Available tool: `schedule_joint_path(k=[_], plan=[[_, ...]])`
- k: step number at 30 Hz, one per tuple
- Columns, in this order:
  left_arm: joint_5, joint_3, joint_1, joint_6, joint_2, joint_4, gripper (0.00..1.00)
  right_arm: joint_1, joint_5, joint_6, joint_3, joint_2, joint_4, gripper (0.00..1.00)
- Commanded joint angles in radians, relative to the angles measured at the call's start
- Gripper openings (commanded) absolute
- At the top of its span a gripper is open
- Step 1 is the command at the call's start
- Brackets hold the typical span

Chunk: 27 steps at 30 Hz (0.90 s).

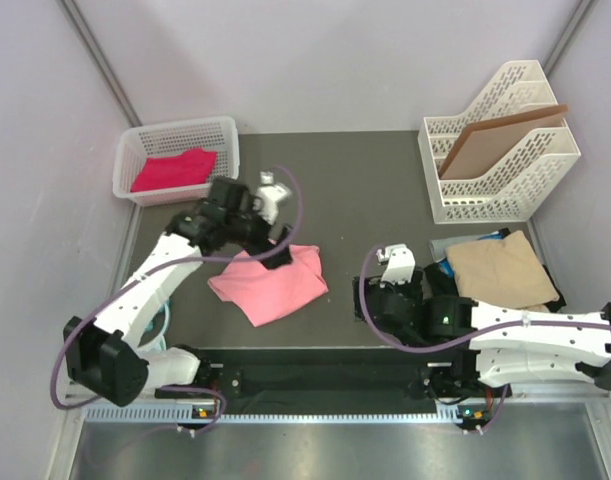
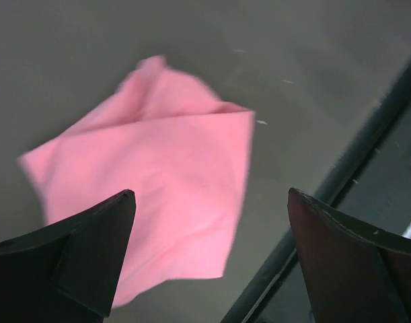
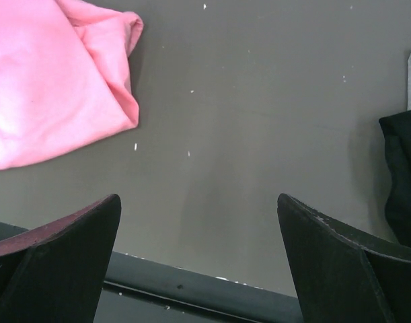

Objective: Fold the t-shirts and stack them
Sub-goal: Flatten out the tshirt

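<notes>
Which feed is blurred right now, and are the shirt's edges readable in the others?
Left wrist: the salmon pink shirt is smeared and its edges are soft, likely motion blur. Right wrist: sharp, with the shirt's folded corner and the specks on the table both crisp. Top external: evenly lit and in focus, the shirt's outline clear.
</notes>
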Motion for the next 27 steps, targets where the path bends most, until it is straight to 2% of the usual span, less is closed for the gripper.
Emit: schedule_joint_path(k=[1, 5, 11, 22, 24, 25, 26, 27], plan=[[-0.109, -0.074, -0.35, 0.0, 0.004, 0.043, 0.99, -0.033, 0.019, 0.088, 0.059, 0.031, -0.026, 1.0], [-0.163, -0.091, -0.403, -0.005, 0.138, 0.062, 0.98, -0.057, 0.08, 0.174, 0.091, -0.019, -0.153, 1.0], [-0.226, -0.086, -0.461, -0.023, 0.242, 0.112, 0.97, -0.057, 0.089, 0.178, 0.082, -0.133, -0.167, 1.0], [-0.312, 0.024, -0.464, -0.017, 0.486, 0.129, 0.93, -0.056, 0.06, 0.151, 0.097, -0.093, -0.148, 1.0], [-0.326, 0.036, -0.463, -0.005, 0.508, 0.134, 0.86, -0.054, 0.062, 0.149, 0.089, -0.107, -0.148, 1.0], [-0.327, 0.038, -0.463, -0.002, 0.529, 0.137, 0.79, -0.056, 0.062, 0.151, 0.088, -0.114, -0.147, 1.0], [-0.33, 0.044, -0.463, 0.0, 0.538, 0.133, 0.55, -0.056, 0.063, 0.151, 0.083, -0.128, -0.15, 1.0], [-0.33, 0.059, -0.461, 0.002, 0.543, 0.129, 0.41, -0.056, 0.063, 0.154, 0.08, -0.134, -0.154, 1.0]])
